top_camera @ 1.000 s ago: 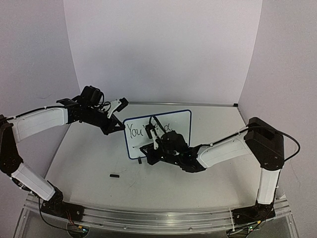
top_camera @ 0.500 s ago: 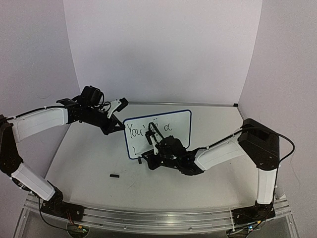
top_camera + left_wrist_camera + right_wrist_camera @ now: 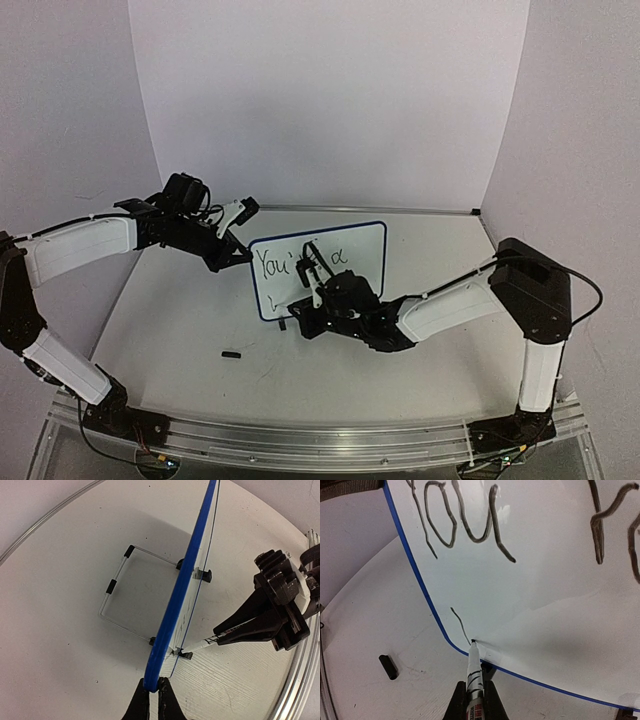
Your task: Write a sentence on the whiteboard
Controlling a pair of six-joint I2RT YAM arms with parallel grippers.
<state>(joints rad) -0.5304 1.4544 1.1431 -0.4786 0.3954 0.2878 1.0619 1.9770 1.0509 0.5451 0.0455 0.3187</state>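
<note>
While left jaws pinch whiteboard [image 3: 365, 245] edge, right jaws clamp marker [image 3: 474, 672], tip touching it below sentence [image 3: 272, 262].

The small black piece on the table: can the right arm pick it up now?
Probably not yet. The way to the small black piece looks free, but the right tool is shut on the marker, its tip on the whiteboard.

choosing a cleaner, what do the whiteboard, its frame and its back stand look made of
Whiteboard: glossy white coated sheet, judging by soft glare on its face. Frame: smooth blue plastic, probably; even colour, rounded corner. Stand: thin bent metal wire with black sleeves, it seems.
</note>
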